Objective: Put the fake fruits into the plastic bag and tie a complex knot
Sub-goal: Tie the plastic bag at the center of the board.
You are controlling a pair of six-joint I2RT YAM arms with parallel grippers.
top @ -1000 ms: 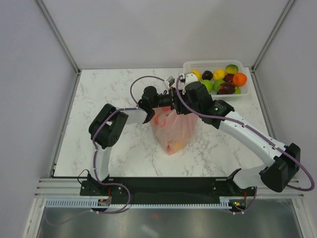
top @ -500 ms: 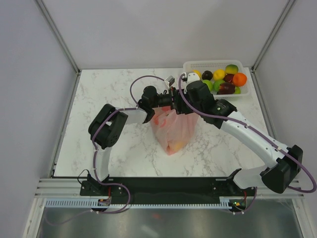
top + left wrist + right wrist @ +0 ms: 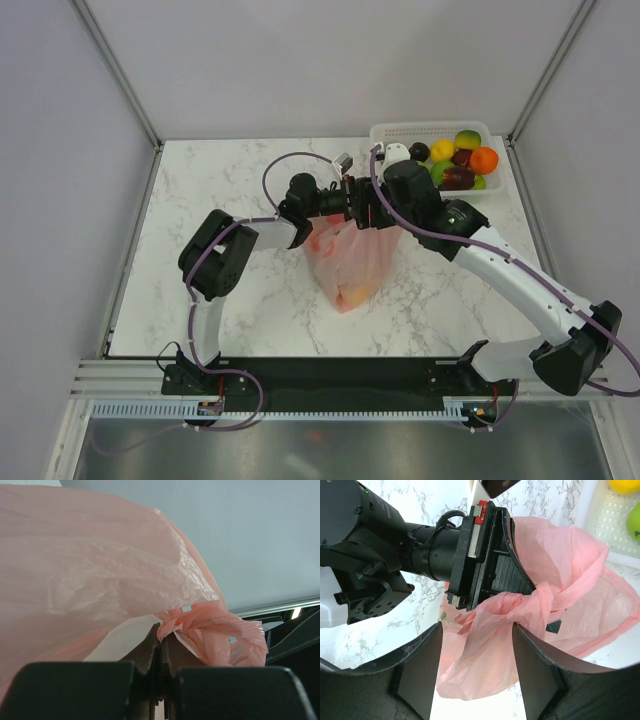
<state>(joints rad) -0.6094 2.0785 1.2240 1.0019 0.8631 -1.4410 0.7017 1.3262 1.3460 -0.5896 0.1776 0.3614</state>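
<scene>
The pink plastic bag (image 3: 352,262) stands mid-table with fake fruits showing faintly through it, one yellowish (image 3: 349,296). My left gripper (image 3: 161,630) is shut on a bunched, twisted handle of the bag (image 3: 200,625); I cannot tell whether that bunch is a knot. In the top view the left gripper (image 3: 352,203) holds the bag's top from the left. My right gripper (image 3: 477,630) hangs open over loose pink film (image 3: 485,655), touching nothing, right beside the left one (image 3: 380,208). More fake fruits, such as an orange one (image 3: 484,160) and a yellow one (image 3: 442,150), lie in the basket.
The white lattice basket (image 3: 430,130) sits at the table's back right corner, close behind the right wrist; its rim (image 3: 610,520) shows in the right wrist view with a green fruit (image 3: 634,522). Grey walls enclose the marble table (image 3: 220,190).
The right gripper's jaws have spread wider and the right wrist has shifted a little right, toward the basket. The left gripper and the bag have stayed put.
</scene>
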